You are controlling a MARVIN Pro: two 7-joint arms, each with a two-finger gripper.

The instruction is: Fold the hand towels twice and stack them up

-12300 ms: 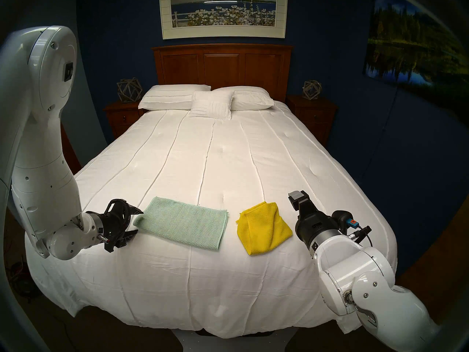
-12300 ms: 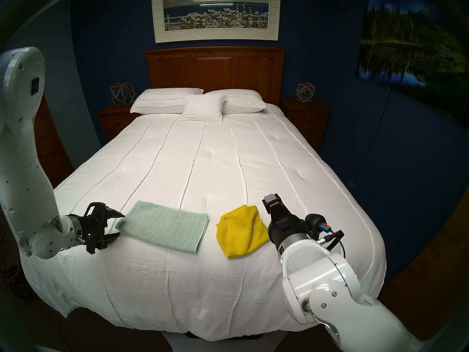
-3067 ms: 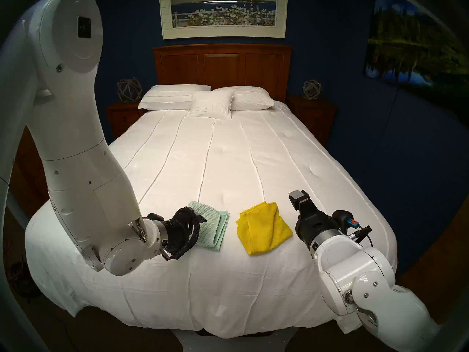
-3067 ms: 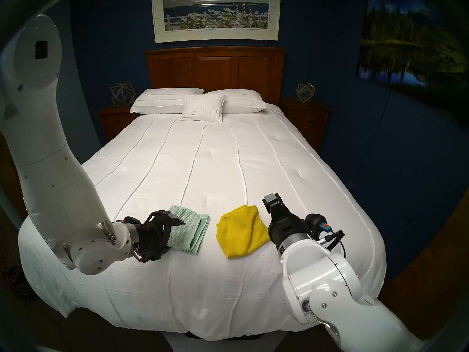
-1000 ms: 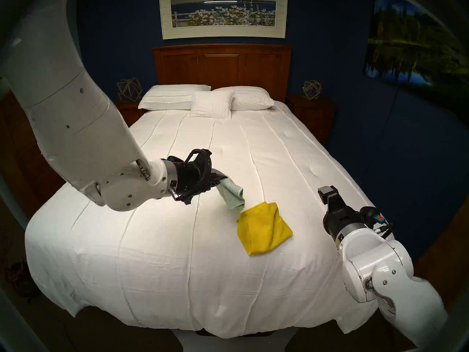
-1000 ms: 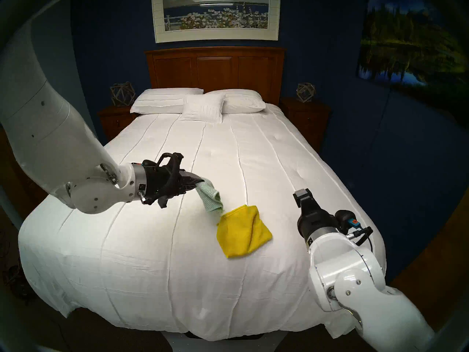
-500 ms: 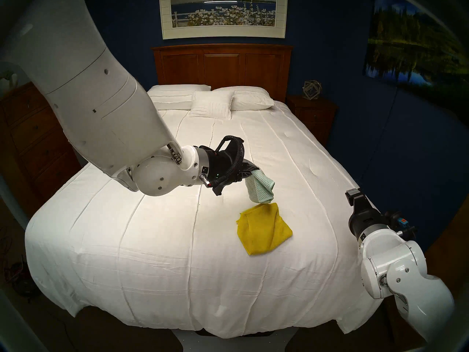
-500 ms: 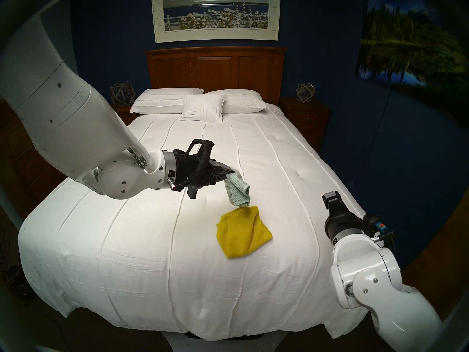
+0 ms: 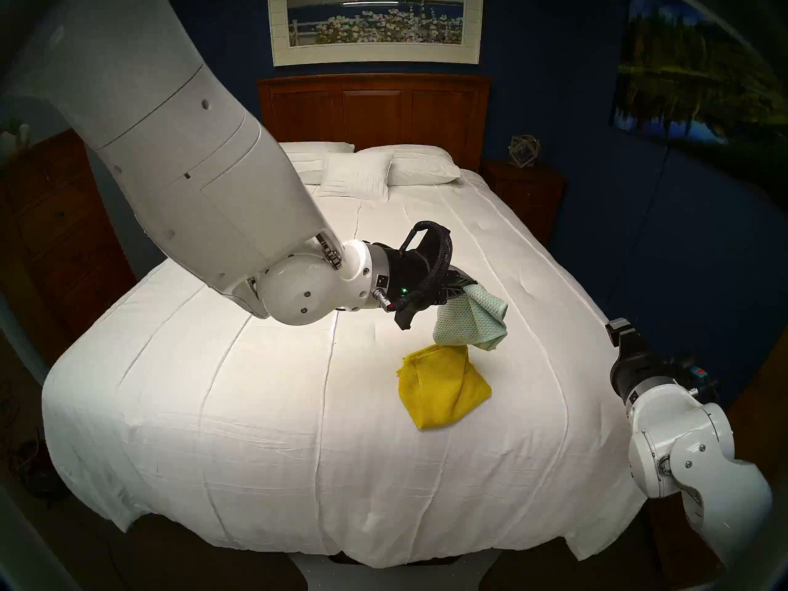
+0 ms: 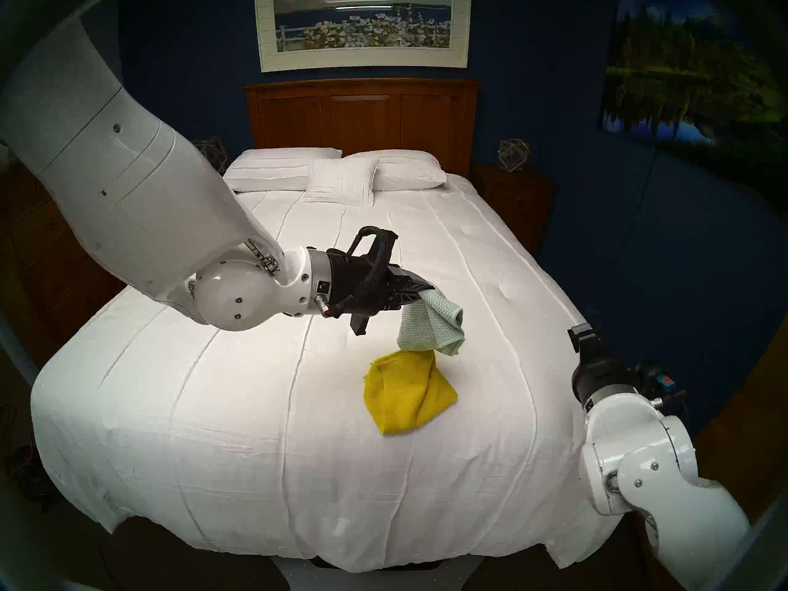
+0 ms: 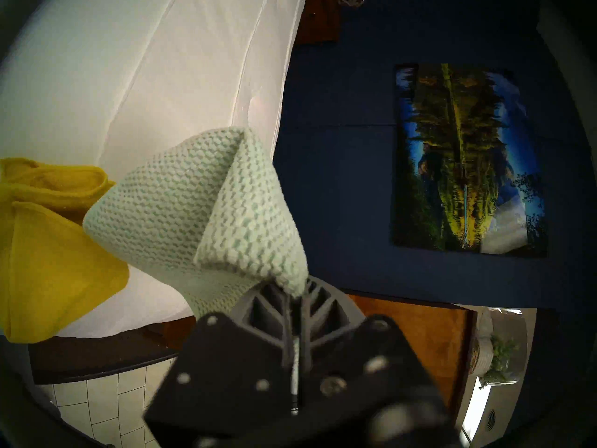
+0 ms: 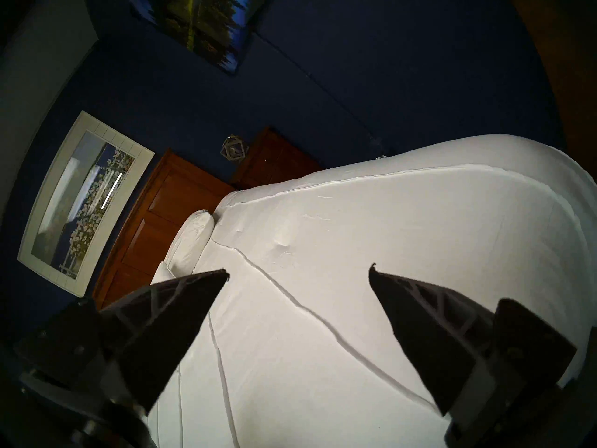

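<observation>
The yellow hand towel (image 9: 443, 385) lies folded on the white bedspread (image 9: 256, 385), right of centre near the foot of the bed. Above its far edge hangs the folded mint-green waffle towel (image 9: 471, 321), clear of the bed. My left gripper (image 9: 468, 288) is shut on its upper corner. The left wrist view shows the green towel (image 11: 193, 208) bunched at the fingers (image 11: 274, 305), with the yellow towel (image 11: 55, 256) to the left of it. My right gripper (image 12: 298, 272) stands open and empty over the bed's right side, its black body (image 9: 631, 351) at the bed edge.
White pillows (image 9: 383, 168) lie against the wooden headboard (image 9: 375, 108). A nightstand (image 9: 524, 193) with a wire ornament stands at the right, a dresser (image 9: 47, 236) at the left. My left forearm (image 9: 192, 172) crosses over the bed's left half.
My left gripper has carried the green towel to the right, from beside the yellow towel to above its far edge. My right arm has drawn back toward the bed's right edge.
</observation>
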